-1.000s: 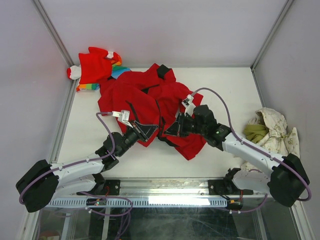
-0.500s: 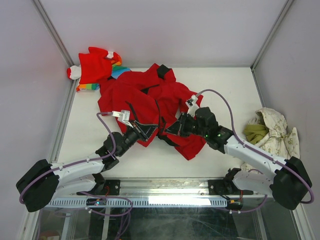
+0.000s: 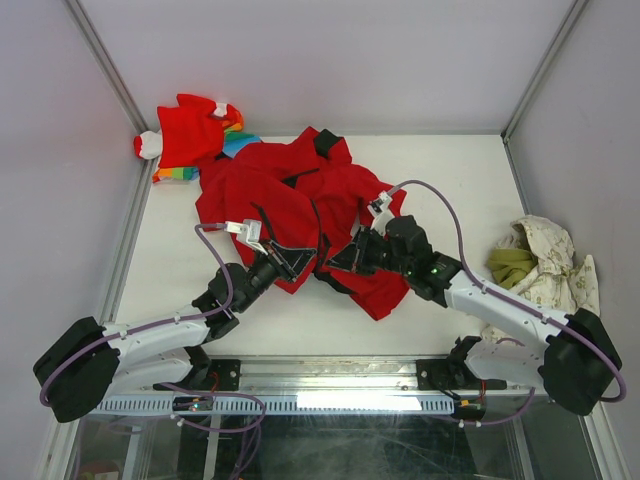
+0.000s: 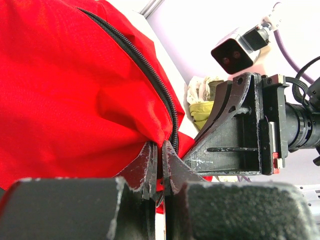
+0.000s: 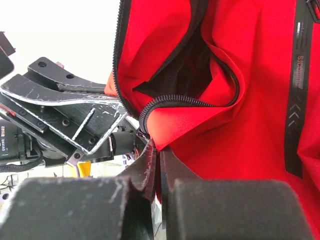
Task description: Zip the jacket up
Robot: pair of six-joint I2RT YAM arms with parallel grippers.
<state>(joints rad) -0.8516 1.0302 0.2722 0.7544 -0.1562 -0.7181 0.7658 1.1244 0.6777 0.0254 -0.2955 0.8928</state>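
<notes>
The red jacket (image 3: 290, 190) lies crumpled at the table's middle, front open, black lining showing. My left gripper (image 3: 297, 258) is shut on the jacket's lower hem beside the dark zipper (image 4: 150, 70); in the left wrist view red cloth (image 4: 75, 100) is pinched between the jaws. My right gripper (image 3: 338, 262) is shut on the opposite front edge; in the right wrist view red fabric (image 5: 235, 130) enters the jaws just below the curled zipper teeth (image 5: 175, 101). The two grippers face each other closely.
A smaller red garment with rainbow stripes and white cuffs (image 3: 190, 135) lies at the back left corner. A cream and olive-green cloth (image 3: 535, 260) is bunched at the right edge. Metal frame posts stand at the sides.
My right arm has shifted slightly left and forward, its gripper still holding the jacket edge. My left arm has hardly moved.
</notes>
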